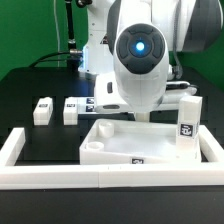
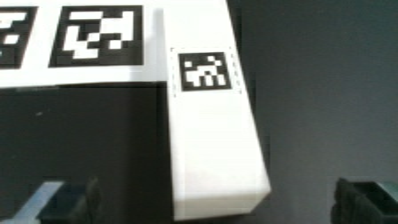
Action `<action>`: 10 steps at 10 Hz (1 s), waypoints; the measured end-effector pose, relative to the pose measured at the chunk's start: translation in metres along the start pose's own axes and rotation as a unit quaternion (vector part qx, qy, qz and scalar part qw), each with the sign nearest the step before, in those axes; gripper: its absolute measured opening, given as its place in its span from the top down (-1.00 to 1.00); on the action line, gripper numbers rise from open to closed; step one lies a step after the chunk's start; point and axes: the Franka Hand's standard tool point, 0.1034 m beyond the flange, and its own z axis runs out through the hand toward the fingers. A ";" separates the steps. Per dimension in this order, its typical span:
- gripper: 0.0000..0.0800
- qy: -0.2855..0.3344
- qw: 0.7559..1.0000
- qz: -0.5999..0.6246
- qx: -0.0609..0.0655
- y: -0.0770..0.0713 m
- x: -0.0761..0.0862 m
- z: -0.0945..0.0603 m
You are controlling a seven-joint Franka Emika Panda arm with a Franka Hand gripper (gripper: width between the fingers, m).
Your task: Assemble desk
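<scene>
A black table (image 1: pixel 50 150) fills the background. The tool (image 2: pixel 205 203) hangs wide open and empty, fingers (image 2: pixel 50 200) either side of a tagged white leg (image 2: pixel 214 120). It is probably best lowered centred before closing.

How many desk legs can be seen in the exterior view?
3: one leg at that view's far left, a second leg just right of it, an upright leg at the tabletop's right end. The arm may hide a fourth.
</scene>
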 end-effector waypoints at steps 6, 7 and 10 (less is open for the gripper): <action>-0.14 -0.024 1.000 0.012 0.001 0.005 0.000 0.011; 0.29 -0.024 1.000 0.012 0.001 0.005 0.000 0.011; 0.28 -0.024 1.000 0.013 0.002 0.006 0.001 0.011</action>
